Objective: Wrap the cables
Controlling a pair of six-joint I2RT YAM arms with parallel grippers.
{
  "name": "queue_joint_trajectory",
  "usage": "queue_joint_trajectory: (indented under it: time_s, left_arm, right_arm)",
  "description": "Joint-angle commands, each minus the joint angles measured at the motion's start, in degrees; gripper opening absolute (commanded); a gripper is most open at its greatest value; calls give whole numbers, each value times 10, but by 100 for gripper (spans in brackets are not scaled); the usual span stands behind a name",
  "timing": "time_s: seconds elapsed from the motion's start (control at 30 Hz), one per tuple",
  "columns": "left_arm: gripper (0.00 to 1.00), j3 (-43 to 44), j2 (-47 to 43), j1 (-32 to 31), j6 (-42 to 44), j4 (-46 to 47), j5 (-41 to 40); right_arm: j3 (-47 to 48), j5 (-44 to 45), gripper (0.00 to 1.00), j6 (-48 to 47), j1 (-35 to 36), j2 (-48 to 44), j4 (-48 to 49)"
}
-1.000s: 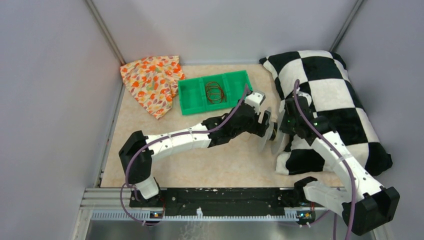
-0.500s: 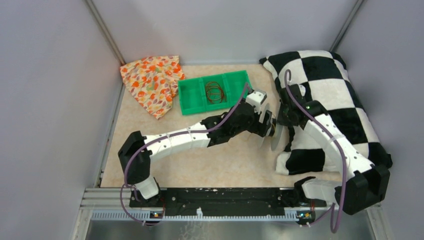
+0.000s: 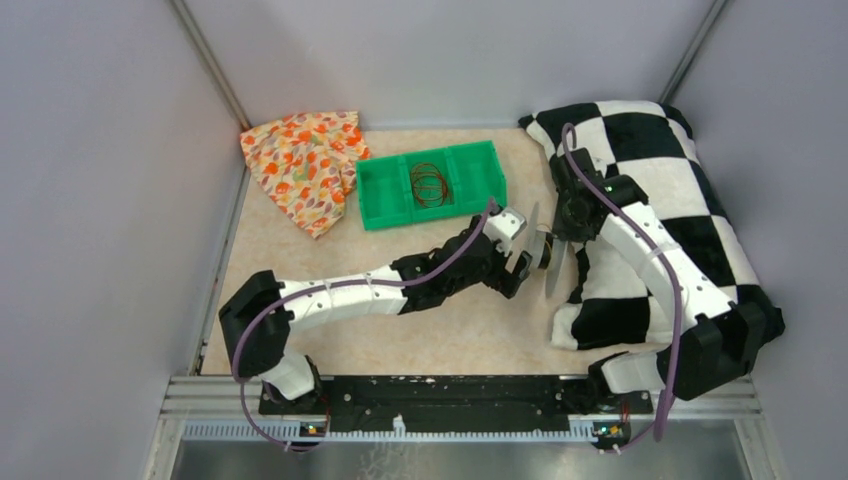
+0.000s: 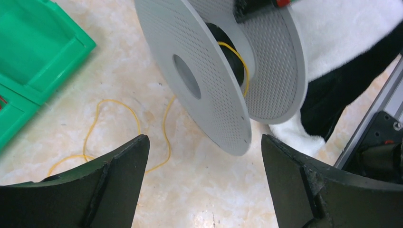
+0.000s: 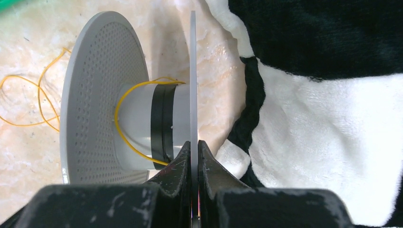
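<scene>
Since right fingers pinch the spool rim, spread left fingers are free to grab the cable, still slack.

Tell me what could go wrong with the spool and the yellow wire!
The right gripper pinches the spool only by one thin disc's edge, so it might slip or tip. The yellow wire hangs loosely around the hub and could slide off. The loose part on the table might tangle near the open left gripper.
</scene>
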Motion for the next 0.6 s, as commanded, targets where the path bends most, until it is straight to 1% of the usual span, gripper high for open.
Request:
queue_joint_trajectory:
  time_s: [0.0,0.1,0.27,0.37,0.57]
  left_arm:
    - [93,-58,-45,-27,50,102,-16]
    - [93,-96,-61,-43,74,159,-44]
    - [93,-118,-67,-54,85,189,-72]
    - [93,-130,-58,-58,74,209,-95]
    - [91,-163,-28,-69,79,297,-164]
  right_arm:
    - [42,-38,0,12,-7,18,0]
    - [54,-59,0,16,-15,29,-4]
    - [66,-100,0,21,-40,42,-6]
    - [66,-122,0,29,-52,42,-4]
    - [68,-151,0,42,-62,51,-11]
